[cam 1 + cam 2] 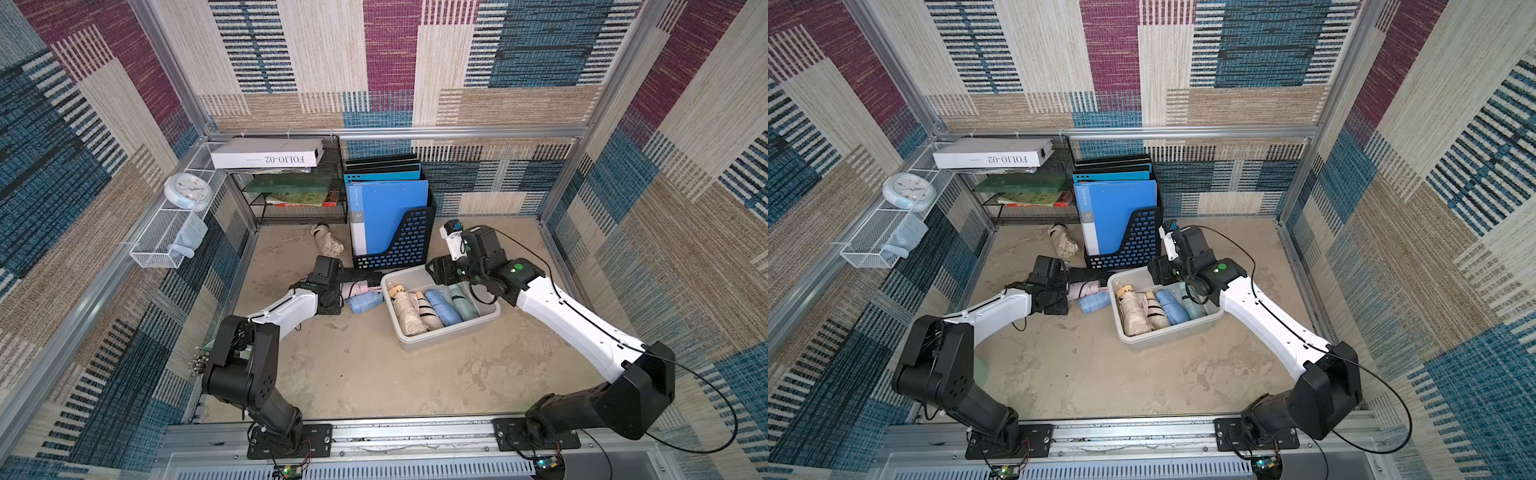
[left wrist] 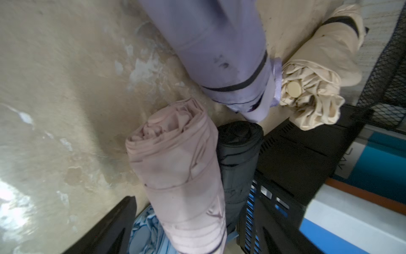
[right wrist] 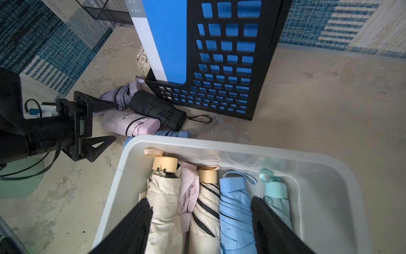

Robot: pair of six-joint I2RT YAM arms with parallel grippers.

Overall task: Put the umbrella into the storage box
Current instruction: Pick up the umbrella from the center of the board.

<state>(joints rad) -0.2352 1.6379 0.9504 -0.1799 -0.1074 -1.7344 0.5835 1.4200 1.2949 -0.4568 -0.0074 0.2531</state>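
Observation:
The storage box point(image 1: 451, 332), a pale grey tub, holds several folded umbrellas side by side. My right gripper point(image 3: 202, 204) hangs open above them and holds nothing; in a top view it hovers over the box's far end point(image 1: 441, 270). More umbrellas lie on the floor left of the box: pink point(image 3: 131, 124), black point(image 3: 158, 110), light blue point(image 1: 365, 301), lavender point(image 3: 118, 95) and beige point(image 1: 328, 243). My left gripper point(image 3: 109, 122) is open with its fingers on either side of the pink umbrella's point(image 2: 180, 167) end. Both fingers show beside it.
A black perforated file holder point(image 1: 399, 245) with blue folders stands just behind the box and the floor umbrellas. A black wire shelf point(image 1: 299, 208) with books is at the back left. A white mesh basket point(image 1: 160, 243) and a clock point(image 1: 188, 190) hang on the left wall.

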